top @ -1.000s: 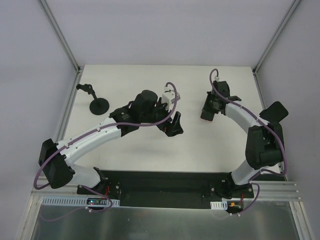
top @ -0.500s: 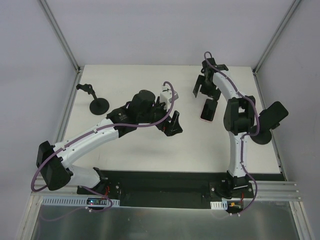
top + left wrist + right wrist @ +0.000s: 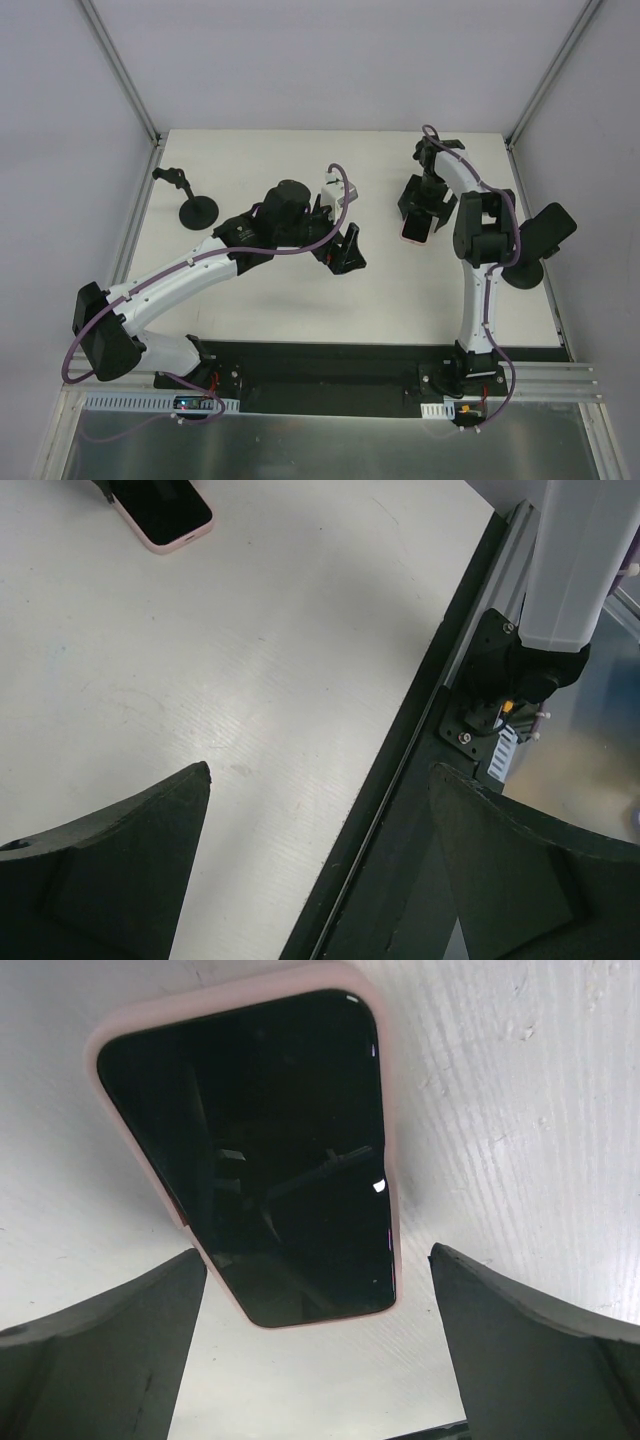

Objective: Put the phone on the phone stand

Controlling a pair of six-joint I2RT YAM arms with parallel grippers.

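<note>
White table [image 3: 300, 290] inside grey walls, metal frame posts at the far corners, black base rail along the near edge

Left arm [image 3: 190, 270]: reaches from the near left corner toward mid-table. Left gripper [image 3: 345, 250] hangs over bare table near the centre; jaws spread wide, nothing between them (wrist view confirms, only table surface and the rail edge between the fingers)

Right arm [image 3: 480, 270]: stretched up the right side and folded back. Right gripper [image 3: 425, 195] sits over the far end of the phone, jaws spread wide, no grip on anything. Wrist view: the whole phone shows between and beyond the two fingers; contact cannot be told

Phone stand [image 3: 195, 208]: black, round base, jointed stem, far left of table, nothing on it

Phone [image 3: 414, 228]: pink case, dark screen up, flat on the table, right of centre, well apart from the stand
</note>
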